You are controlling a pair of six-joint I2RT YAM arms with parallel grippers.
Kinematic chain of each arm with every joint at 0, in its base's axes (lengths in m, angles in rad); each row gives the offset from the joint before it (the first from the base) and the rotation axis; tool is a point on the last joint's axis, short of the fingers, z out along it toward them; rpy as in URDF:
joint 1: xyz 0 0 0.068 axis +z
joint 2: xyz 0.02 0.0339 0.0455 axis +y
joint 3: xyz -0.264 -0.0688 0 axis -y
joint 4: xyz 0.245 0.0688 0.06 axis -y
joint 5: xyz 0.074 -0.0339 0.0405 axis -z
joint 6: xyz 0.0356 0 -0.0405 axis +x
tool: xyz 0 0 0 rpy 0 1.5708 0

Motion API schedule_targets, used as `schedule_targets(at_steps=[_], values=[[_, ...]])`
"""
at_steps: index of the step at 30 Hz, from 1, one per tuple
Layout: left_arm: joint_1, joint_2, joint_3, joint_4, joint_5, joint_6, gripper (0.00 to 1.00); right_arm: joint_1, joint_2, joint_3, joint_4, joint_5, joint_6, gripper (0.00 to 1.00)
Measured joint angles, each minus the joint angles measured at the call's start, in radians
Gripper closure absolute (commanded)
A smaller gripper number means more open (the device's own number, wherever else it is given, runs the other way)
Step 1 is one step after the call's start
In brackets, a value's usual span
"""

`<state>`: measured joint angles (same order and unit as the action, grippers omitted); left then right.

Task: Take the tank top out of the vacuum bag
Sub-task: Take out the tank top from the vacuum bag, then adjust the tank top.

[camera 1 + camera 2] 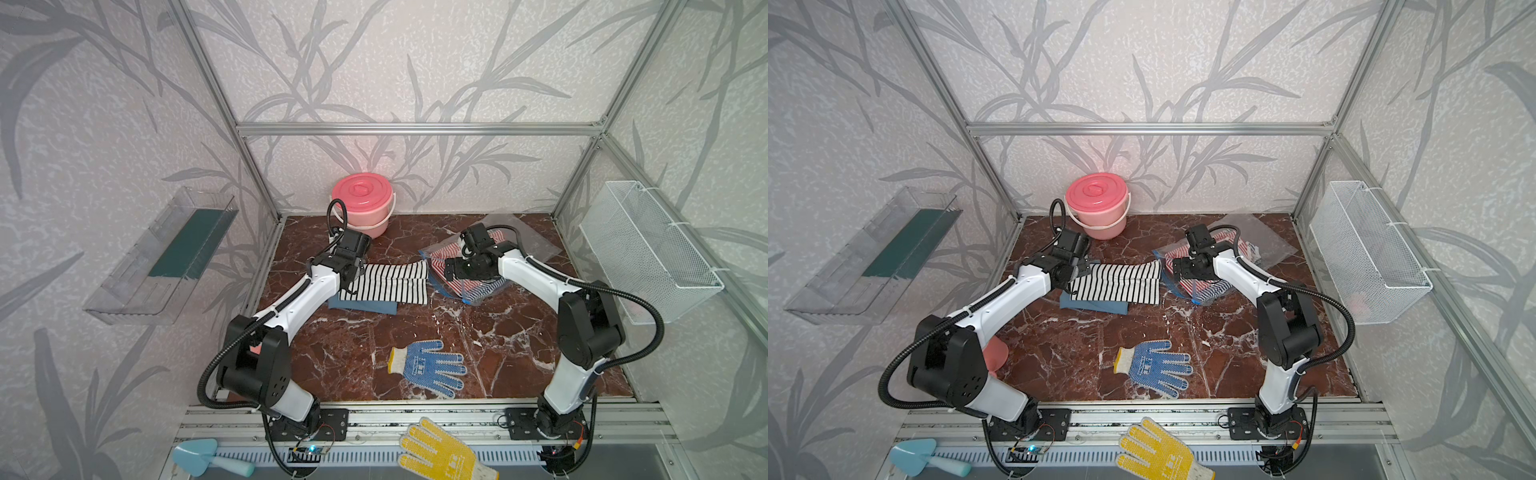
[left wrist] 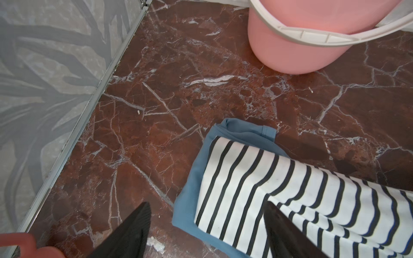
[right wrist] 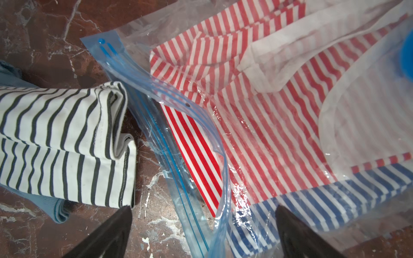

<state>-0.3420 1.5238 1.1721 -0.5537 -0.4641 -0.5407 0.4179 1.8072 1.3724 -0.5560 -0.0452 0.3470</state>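
The black-and-white striped tank top [image 1: 390, 282] [image 1: 1121, 284] lies folded on the marble outside the vacuum bag, on top of a blue cloth [image 1: 365, 306]. My left gripper [image 2: 206, 204] [image 1: 352, 277] is open over its corner [image 2: 279, 189], one finger above the stripes, holding nothing. The clear vacuum bag [image 3: 178, 107] [image 1: 536, 245] lies to the right, its blue zip strip [image 3: 156, 125] open and curled. A red-and-white striped garment [image 3: 257, 111] with a blue-striped part is inside it. The blue valve cap [image 3: 407, 62] shows at the edge. My right gripper [image 3: 203, 207] [image 1: 451, 268] hangs open above the bag's mouth.
A lidded pink bucket [image 1: 362, 199] stands at the back, close to the left gripper. A blue dotted glove [image 1: 432, 368] lies front centre. A yellow glove [image 1: 440, 453] and a light blue trowel [image 1: 199, 457] rest on the front rail. A wire basket [image 1: 648, 249] hangs on the right wall.
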Motion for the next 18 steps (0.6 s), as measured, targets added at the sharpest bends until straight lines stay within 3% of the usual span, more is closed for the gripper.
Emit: schedule_targets(at_steps=[8,13,18], values=[[0.071,-0.144,-0.226,0.035,0.145,-0.110,0.27,0.000,-0.007,-0.024,-0.003,-0.002,0.002,0.09],[0.135,-0.142,-0.340,0.098,0.277,-0.158,0.31,0.000,-0.032,-0.071,0.000,-0.022,0.004,0.11],[0.174,-0.113,-0.362,0.184,0.367,-0.177,0.39,0.000,-0.087,-0.120,0.016,-0.050,0.016,0.13]])
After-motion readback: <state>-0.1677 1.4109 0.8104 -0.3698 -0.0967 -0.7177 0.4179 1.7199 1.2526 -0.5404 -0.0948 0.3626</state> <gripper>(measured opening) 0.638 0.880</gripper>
